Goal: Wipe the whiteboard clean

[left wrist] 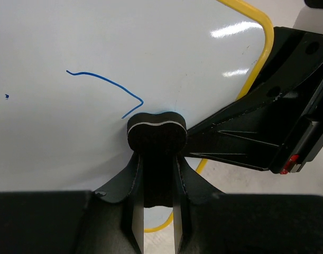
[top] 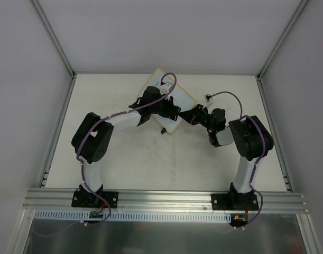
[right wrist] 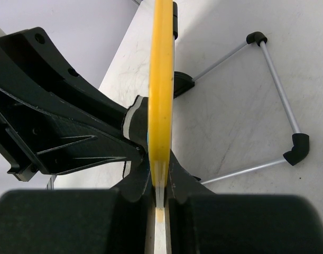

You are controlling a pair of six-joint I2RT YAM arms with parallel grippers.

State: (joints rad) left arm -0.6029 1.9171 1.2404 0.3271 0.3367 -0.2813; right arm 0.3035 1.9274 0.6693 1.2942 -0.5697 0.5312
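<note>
Black eraser (left wrist: pixel 156 131) in left pincer (left wrist: pixel 156 159) — whiteboard (left wrist: pixel 150 42)

Glossy whiteboard (left wrist: pixel 98 32), matt black eraser (left wrist: pixel 156 135)

Scuffed white table (top: pixel 150 164), faint grey marks. Plain pale walls (top: pixel 166 32) on three sides. Aluminium posts (top: pixel 53 34) at back corners; aluminium rail (top: pixel 166 197) along near edge. Even light.

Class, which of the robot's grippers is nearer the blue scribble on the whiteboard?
Left. The left gripper holds a black eraser block whose tip sits at the end of the blue scribble. The right gripper clamps the whiteboard by its yellow edge, off to the side.
</note>
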